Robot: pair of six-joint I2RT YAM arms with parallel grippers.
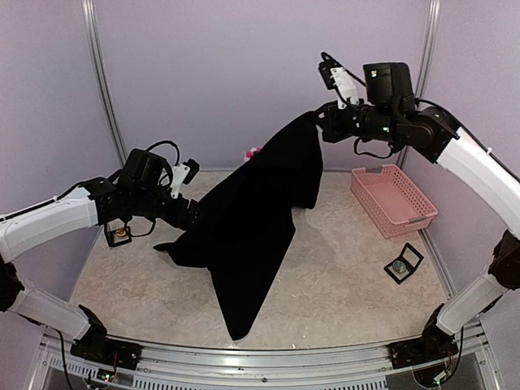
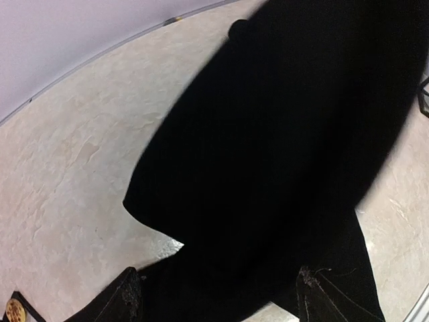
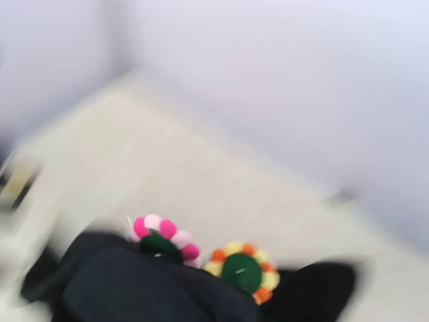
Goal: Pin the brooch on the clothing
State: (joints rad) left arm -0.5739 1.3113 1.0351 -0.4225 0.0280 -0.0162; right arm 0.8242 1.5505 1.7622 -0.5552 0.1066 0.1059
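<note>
The clothing (image 1: 260, 219), a large black shirt, hangs from its top corner and drapes down onto the table. My right gripper (image 1: 318, 122) is raised high at the back, shut on that corner. The blurred right wrist view shows black cloth (image 3: 154, 288) with a pink flower badge (image 3: 161, 235) and an orange one (image 3: 242, 270); its fingers are hidden. My left gripper (image 1: 193, 215) is low at the shirt's left edge. Its fingers (image 2: 127, 295) stand wide apart and open, with cloth (image 2: 268, 168) between them. A gold piece sits in a black box (image 1: 122, 236). I cannot tell if it is the brooch.
A pink basket (image 1: 394, 199) stands at the back right. A second black box (image 1: 404, 264) with a silvery piece lies in front of the basket. Purple walls close in the table on three sides. The gold piece's box corner (image 2: 12, 310) shows at the left wrist view's bottom left.
</note>
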